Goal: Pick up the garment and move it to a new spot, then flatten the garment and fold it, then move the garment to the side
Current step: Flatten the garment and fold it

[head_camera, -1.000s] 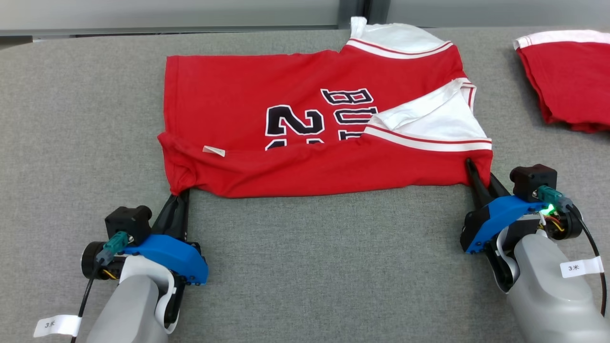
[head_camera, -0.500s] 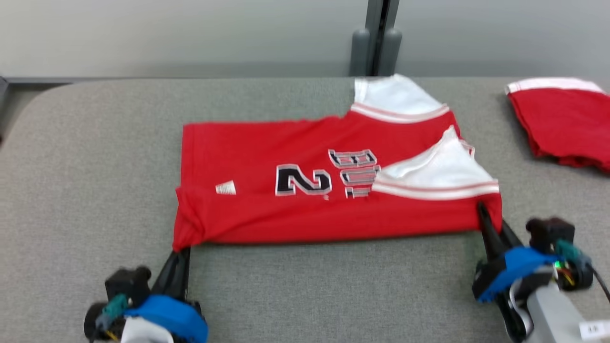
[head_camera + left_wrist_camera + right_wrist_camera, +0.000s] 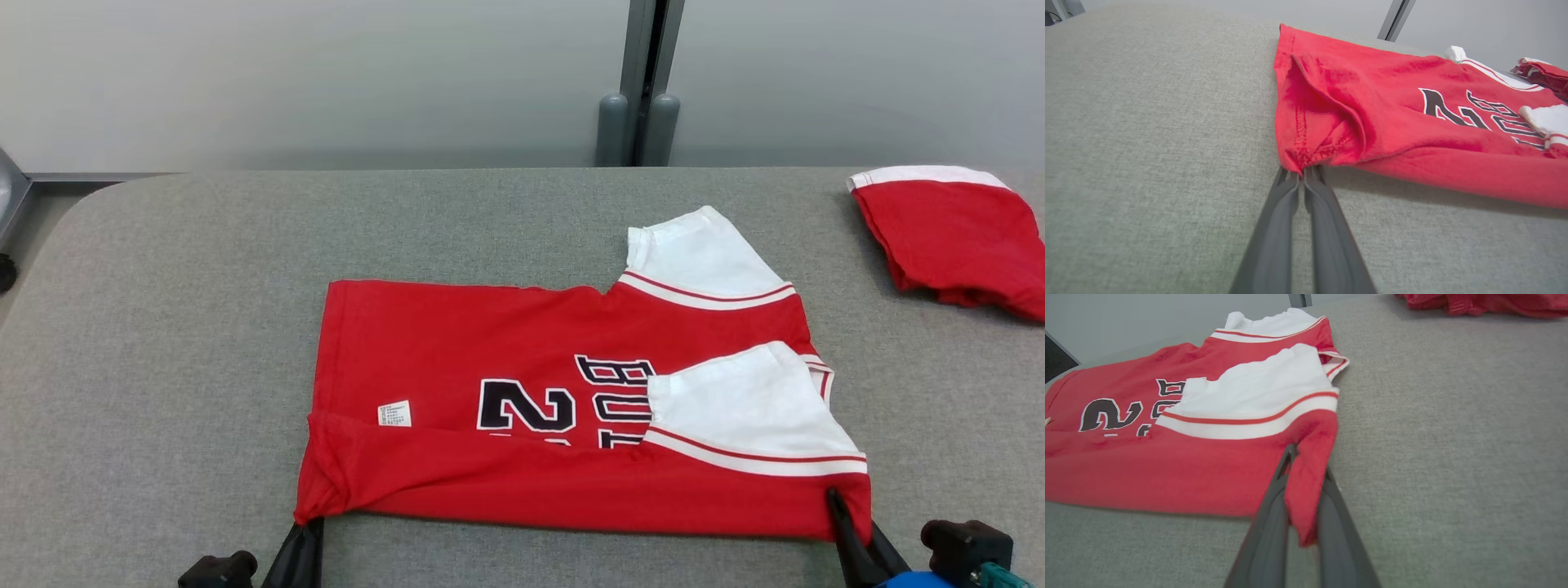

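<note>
My left hand (image 3: 1302, 173) is pressed shut, and its two dark fingers pinch the bunched hem corner of the red garment (image 3: 490, 343), at 7 o'clock of the cloth in the head view. My right hand (image 3: 1308, 459) is closed too, with a fold of red cloth caught between its fingers, at the 5 o'clock corner just below the white sleeve (image 3: 751, 408). The garment lies on the grey worktop (image 3: 163, 327) with its near edge folded over, so the black number and letters are half covered. A small white label (image 3: 394, 413) shows at 8 o'clock. A second red piece (image 3: 947, 237) rests well apart, at 2 o'clock.
</note>
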Available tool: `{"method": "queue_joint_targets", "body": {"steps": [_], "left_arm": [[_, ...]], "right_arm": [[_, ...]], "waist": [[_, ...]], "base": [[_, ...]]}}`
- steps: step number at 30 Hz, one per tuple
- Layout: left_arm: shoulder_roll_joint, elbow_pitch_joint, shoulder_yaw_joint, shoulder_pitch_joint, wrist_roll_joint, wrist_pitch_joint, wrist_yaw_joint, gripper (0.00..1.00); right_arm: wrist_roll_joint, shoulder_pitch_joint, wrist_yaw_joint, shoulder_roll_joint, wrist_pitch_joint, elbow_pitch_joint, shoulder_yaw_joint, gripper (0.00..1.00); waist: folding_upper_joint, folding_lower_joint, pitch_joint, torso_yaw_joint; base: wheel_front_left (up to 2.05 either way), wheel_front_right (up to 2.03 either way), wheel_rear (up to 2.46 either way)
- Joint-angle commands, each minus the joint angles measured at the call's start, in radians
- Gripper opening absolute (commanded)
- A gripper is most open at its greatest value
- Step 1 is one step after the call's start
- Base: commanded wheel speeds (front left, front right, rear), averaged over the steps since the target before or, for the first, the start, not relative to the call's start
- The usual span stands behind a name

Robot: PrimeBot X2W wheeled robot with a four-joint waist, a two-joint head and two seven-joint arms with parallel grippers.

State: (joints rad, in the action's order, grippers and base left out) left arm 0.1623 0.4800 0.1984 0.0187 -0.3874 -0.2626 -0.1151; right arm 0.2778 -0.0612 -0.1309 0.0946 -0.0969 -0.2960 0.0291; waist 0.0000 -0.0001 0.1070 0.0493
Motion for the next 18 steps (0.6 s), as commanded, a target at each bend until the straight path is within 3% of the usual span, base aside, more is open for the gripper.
{"method": "queue_joint_targets", "body": {"steps": [1, 2, 3, 4, 18], "left_arm": [[0.004, -0.002, -0.008, 0.009, -0.005, -0.003, 0.006, 0.00], [0.003, -0.002, -0.009, 0.012, -0.005, -0.003, 0.008, 0.09], [0.002, -0.008, -0.012, 0.012, -0.003, -0.003, 0.012, 0.81], [0.001, -0.016, -0.018, 0.010, -0.001, -0.003, 0.014, 1.00], [0.003, -0.218, -0.113, 0.017, 0.054, -0.003, 0.041, 1.00]], "right_arm": [[-0.008, -0.030, 0.000, -0.008, 0.020, 0.033, 0.013, 0.00], [-0.013, -0.038, 0.000, -0.012, 0.032, 0.052, 0.021, 0.37], [-0.017, -0.046, 0.000, -0.015, 0.040, 0.066, 0.027, 1.00], [-0.020, -0.049, 0.000, -0.018, 0.044, 0.080, 0.035, 1.00], [-0.083, 0.043, 0.000, -0.038, -0.016, 0.219, 0.044, 1.00]], "waist": [[0.0000, 0.0001, 0.000, 0.000], [0.0000, 0.0001, -0.001, 0.000], [0.0000, 0.0001, -0.002, 0.001], [0.0000, 0.0001, -0.003, 0.002], [0.0000, 0.0001, -0.042, -0.008]], "base": [[0.00, 0.00, 0.00], [0.00, 0.00, 0.00], [0.00, 0.00, 0.00], [0.00, 0.00, 0.00], [0.00, 0.00, 0.00]]}}
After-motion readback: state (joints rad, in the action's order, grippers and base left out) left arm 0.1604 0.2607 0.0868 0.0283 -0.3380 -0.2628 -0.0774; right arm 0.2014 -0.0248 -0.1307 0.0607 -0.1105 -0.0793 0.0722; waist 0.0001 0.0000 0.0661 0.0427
